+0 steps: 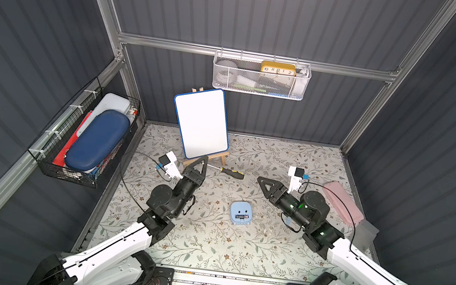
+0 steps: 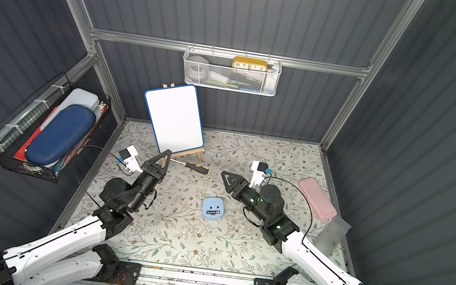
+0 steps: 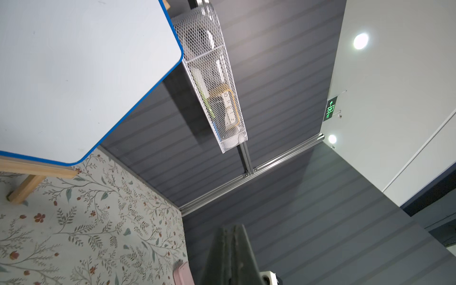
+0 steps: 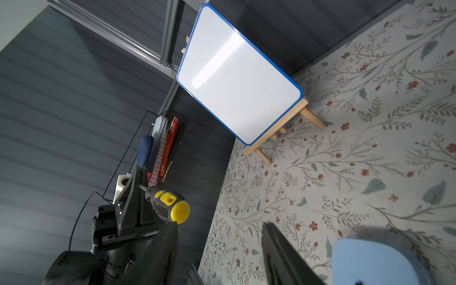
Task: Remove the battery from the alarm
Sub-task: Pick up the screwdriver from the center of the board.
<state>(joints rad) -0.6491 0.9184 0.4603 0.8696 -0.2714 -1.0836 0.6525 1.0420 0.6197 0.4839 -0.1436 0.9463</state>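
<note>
In the right wrist view we see only a corner of the alarm [image 4: 375, 261], cut by the picture's edge beside one finger [image 4: 283, 256] of the right gripper [image 4: 222, 256]; both fingers are blurred and run out of frame. In a top view the battery [image 1: 241, 217] is too small for us to make out its ends. The screwdriver [image 4: 167, 204] has its shaft held by the left gripper [image 4: 138, 182], just beyond the other finger. In the left wrist view the pink case [image 3: 182, 275] is cropped beside the fingers [image 3: 230, 259], and the things inside the mesh basket [image 3: 214, 81] are blurred.
</note>
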